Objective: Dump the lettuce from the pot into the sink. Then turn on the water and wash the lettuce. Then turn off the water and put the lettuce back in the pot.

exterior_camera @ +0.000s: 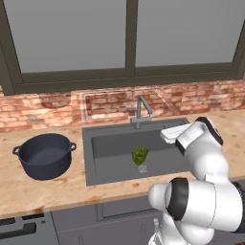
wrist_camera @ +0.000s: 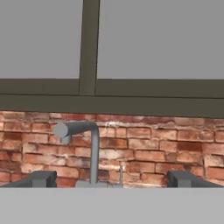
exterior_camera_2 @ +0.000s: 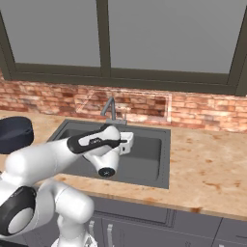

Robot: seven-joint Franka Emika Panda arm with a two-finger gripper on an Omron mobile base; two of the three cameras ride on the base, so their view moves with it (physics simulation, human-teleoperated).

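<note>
The arm's forearm and elbow cover much of the sink (exterior_camera_2: 159, 154) in the right base view, so the left and middle of the basin floor and the drain are hidden there. In that same view the pot (exterior_camera_2: 14, 132) is cut off by the left edge and only part of its dark body shows. The faucet (exterior_camera_2: 111, 110) shows almost whole above the arm.

The left base view gives what that one lacks. There the lettuce (exterior_camera: 139, 155) sits upright on the sink (exterior_camera: 105, 148) floor, near the middle of the basin and just behind the drain (exterior_camera: 142, 168), well apart from the pot (exterior_camera: 44, 155). The pot stands on the worktop (exterior_camera: 57, 191) left of the basin, open top up, its inside dark. The faucet (exterior_camera: 141, 111) rises at the back rim, spout turned to the right. The hand shows as a white block over the right part of the basin, but the arm's own bulk hides its front.

The fingers (wrist_camera: 41, 178) appear in the hand view as two grey tips set wide apart with nothing between them, low in the picture. Between them stands the faucet (wrist_camera: 89, 148), its spout pointing left here, with a thin upright lever (wrist_camera: 121, 174) beside its base, against the brick wall (wrist_camera: 166, 148) and the window frame (wrist_camera: 89, 48).
</note>
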